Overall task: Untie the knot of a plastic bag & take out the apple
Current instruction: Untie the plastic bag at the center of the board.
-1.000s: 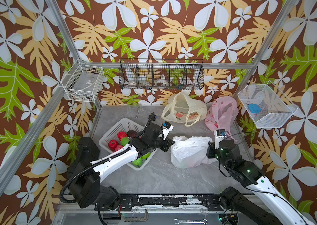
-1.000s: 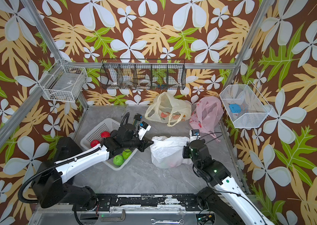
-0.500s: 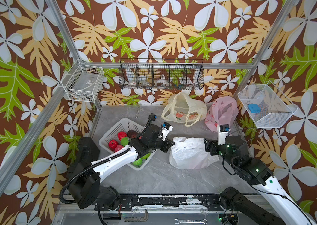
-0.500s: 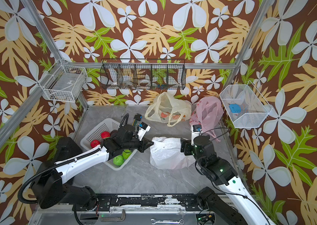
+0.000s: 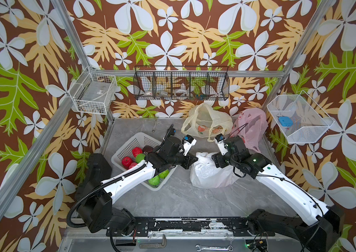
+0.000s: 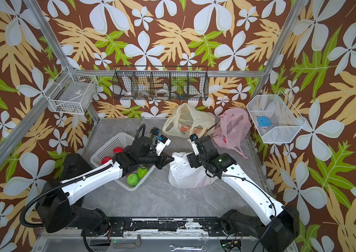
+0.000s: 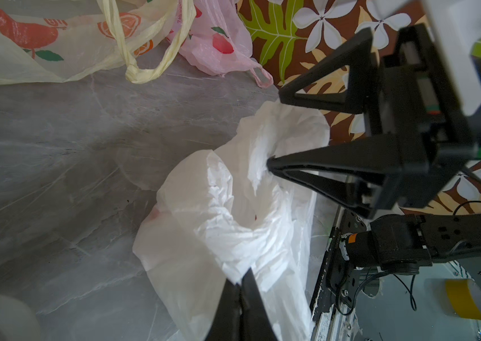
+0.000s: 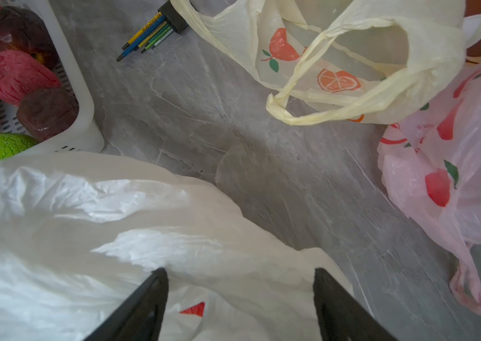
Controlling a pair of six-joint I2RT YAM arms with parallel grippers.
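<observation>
1. My left gripper [image 7: 241, 282] is pressed together on a fold at the rim of the white bag [image 5: 209, 174], which lies just right of centre in both top views. The film is thin. A hard pull may tear it or let it slip out, and then the mouth collapses.
2. My right gripper [image 8: 239, 273] is spread over the bag's open mouth and holds nothing. If it closes too early, it catches plastic, not the apple.
3. I cannot see the whole apple; only a small red patch shows through the bag's opening. Reaching blind may push it deeper.
4. The fruit basket [image 5: 129, 144] sits just left of the bag, under my left arm. A sideways drag could knock it.
</observation>
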